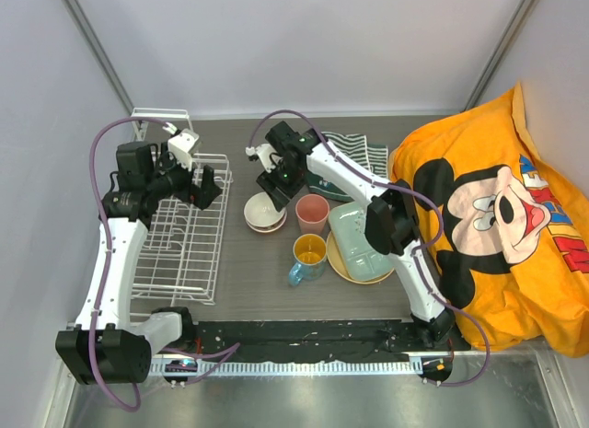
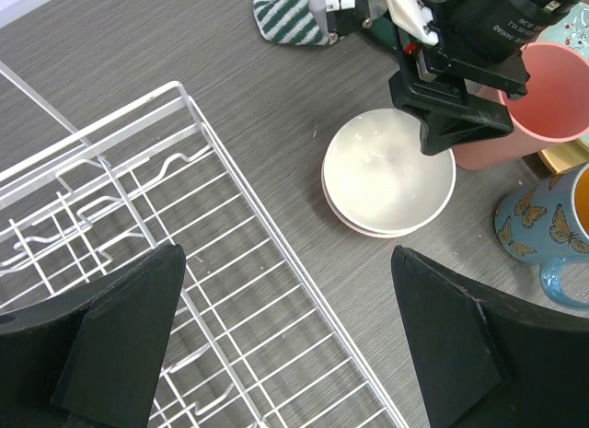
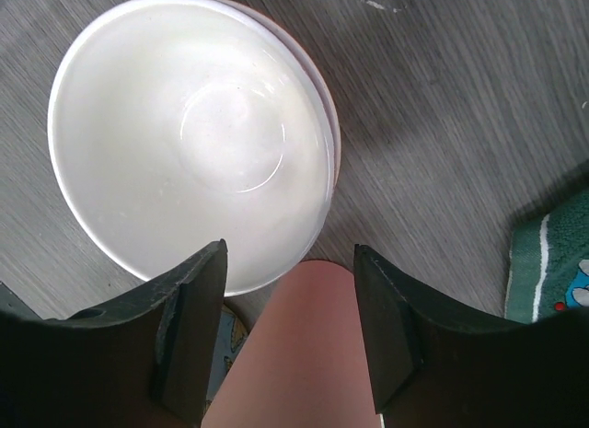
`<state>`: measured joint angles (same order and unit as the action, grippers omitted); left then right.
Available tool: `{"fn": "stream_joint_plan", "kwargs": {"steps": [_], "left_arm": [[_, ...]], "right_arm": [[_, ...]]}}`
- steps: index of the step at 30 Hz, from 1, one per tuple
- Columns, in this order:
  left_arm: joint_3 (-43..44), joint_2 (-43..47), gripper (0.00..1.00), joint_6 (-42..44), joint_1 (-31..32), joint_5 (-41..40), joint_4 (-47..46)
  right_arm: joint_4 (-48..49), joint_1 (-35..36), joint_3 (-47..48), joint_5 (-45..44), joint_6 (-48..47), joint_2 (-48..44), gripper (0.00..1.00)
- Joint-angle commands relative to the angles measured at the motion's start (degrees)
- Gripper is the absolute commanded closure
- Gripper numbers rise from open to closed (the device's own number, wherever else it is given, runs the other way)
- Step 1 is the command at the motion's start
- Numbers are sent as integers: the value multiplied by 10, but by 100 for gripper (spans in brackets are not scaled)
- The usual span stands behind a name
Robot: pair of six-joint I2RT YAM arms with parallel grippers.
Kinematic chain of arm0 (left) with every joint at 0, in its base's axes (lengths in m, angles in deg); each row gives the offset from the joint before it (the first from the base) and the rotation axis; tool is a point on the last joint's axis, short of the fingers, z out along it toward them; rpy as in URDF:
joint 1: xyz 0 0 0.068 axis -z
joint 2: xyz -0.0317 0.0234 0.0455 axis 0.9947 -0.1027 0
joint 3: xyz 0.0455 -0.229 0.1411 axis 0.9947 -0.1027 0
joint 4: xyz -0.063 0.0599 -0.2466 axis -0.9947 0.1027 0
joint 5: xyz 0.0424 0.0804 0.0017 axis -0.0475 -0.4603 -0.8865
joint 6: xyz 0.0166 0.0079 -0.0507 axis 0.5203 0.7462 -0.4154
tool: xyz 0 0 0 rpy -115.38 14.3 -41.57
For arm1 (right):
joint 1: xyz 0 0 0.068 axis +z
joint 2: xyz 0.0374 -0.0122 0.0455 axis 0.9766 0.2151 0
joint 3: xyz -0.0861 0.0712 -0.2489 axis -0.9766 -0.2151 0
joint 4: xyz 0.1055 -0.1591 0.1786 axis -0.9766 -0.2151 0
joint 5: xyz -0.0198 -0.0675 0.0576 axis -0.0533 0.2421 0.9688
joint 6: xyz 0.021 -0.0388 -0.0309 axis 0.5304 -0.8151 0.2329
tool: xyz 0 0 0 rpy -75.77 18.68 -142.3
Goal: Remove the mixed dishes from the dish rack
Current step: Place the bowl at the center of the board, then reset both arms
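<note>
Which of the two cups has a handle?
The orange-yellow mug: a blue handle sticks out from its side, while the pink cup shows none.

White dish rack (image 2: pixel 138 198) left of cream bowl (image 2: pixel 386 184), pink cup (image 2: pixel 552 97), mug (image 2: pixel 543 235)

table (image 1: pixel 258 290): grey wood-grain | walls (image 1: pixel 313 41): plain pale grey | right side: orange cartoon-mouse shirt (image 1: pixel 543 290) draped

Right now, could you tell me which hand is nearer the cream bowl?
Right. The right hand hangs over the rim of the cream bowl, by the pink cup; the left hand sits apart, above the dish rack.
</note>
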<state>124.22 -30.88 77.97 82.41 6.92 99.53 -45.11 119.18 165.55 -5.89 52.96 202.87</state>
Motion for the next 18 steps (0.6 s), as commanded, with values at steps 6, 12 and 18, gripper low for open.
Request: {"fn": "stream_joint_plan", "kwargs": {"steps": [6, 12, 18], "left_arm": [[0, 24, 0, -24, -2, -21, -27], [-26, 39, 0, -72, -2, -75, -90], [-47, 49, 0, -111, -3, -124, -147]], "right_arm": [[9, 4, 24, -17, -6, -76, 36], [36, 4, 13, -66, -7, -133, 36], [161, -2, -96, -169, -16, -245, 28]]}}
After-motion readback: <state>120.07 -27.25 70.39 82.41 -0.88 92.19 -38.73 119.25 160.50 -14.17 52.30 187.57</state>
